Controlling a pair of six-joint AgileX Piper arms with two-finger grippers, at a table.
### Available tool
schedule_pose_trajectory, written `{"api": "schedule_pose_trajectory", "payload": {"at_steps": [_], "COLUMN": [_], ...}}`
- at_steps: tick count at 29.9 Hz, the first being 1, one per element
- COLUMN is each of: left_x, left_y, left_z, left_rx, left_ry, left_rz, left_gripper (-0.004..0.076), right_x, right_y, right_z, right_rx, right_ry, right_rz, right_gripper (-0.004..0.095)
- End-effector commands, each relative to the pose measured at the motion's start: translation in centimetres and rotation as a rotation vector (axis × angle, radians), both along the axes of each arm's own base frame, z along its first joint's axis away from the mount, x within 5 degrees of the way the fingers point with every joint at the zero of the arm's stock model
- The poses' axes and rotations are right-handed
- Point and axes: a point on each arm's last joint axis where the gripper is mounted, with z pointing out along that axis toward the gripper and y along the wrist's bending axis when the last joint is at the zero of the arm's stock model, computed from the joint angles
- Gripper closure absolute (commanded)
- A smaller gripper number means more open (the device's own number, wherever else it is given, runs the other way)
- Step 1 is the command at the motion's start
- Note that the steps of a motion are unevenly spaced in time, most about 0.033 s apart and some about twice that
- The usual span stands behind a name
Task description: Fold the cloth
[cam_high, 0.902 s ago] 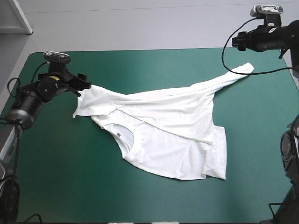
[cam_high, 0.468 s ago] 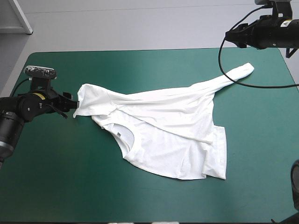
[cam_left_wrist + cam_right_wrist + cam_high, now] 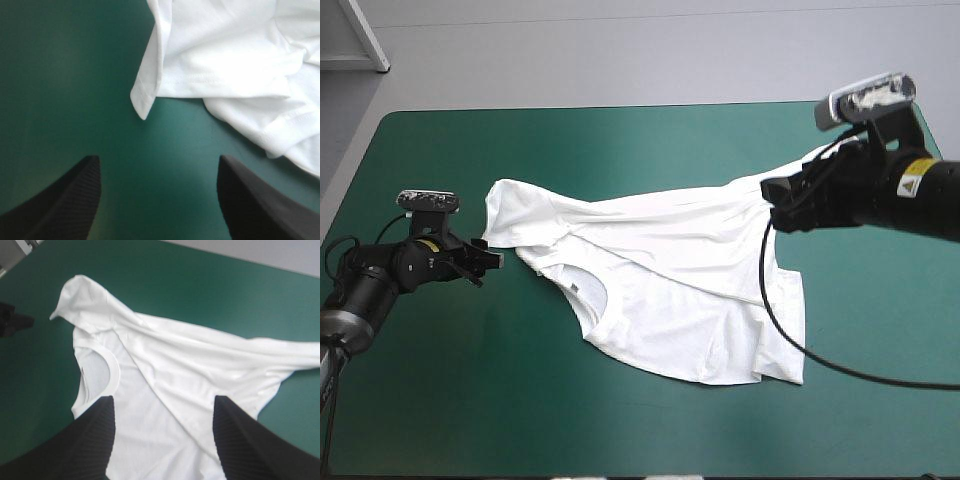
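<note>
White T-shirt (image 3: 670, 290) on teal-green cover (image 3: 620, 430), mid-table, running from left of centre out toward the right edge. Spread out but rumpled & skewed, w/ one layer lying diagonally across the body. Neck rib (image 3: 113, 367) shows, curved, on the side toward the left arm. L gripper (image 3: 488, 258) sits low over the table's left part, just beside the shirt's sleeve corner (image 3: 142, 102) and not touching it. Its black fingers (image 3: 70, 200) are spread wide, w/ bare cover btwn them and the sleeve hem ahead of the tips. R gripper (image 3: 772, 208) is over the shirt's right part, raised clear of the cloth. Its two fins also stand apart, w/ white fabric seen below and btwn them. From R wrist view most of the shirt lies ahead, w/ L gripper a small dark shape beyond the far sleeve tip. Near edge of shirt lies flat, well short of the table's near edge.
</note>
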Motion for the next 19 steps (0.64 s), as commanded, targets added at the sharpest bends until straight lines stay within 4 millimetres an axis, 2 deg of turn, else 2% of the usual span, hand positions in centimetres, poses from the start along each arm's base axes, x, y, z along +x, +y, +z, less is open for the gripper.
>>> {"api": "schedule_pose_trajectory", "payload": {"at_steps": [1,6,10,14,19], "left_x": [1.2,2.8,3.7,4.9,6.3], "left_y": [-0.1,-0.1,0.0,0.0,0.0], "left_z": [0.8,-1.2,-2.0,-2.4,-3.3], "left_rx": [-0.009,-0.008,0.004,0.010,0.010], "left_ry": [-0.105,-0.068,-0.083,-0.135,-0.127], "left_rz": [0.011,0.013,0.010,0.009,0.010], "left_gripper": [0.0241,0.0241,0.0241,0.0241,0.0241], "right_x": [-1.1,-0.7,-0.5,-0.1,0.1], "right_y": [-0.8,-1.0,-1.0,-0.9,-0.9], "right_z": [-1.9,-7.1,-10.1,-11.1,-11.0], "right_rx": [-0.012,-0.070,-0.108,-0.110,-0.101], "right_ry": [-0.030,0.071,0.120,0.113,0.085], "right_rz": [-0.046,-0.072,-0.067,-0.075,-0.079], "right_gripper": [0.0369,0.0369,0.0369,0.0369,0.0369]}}
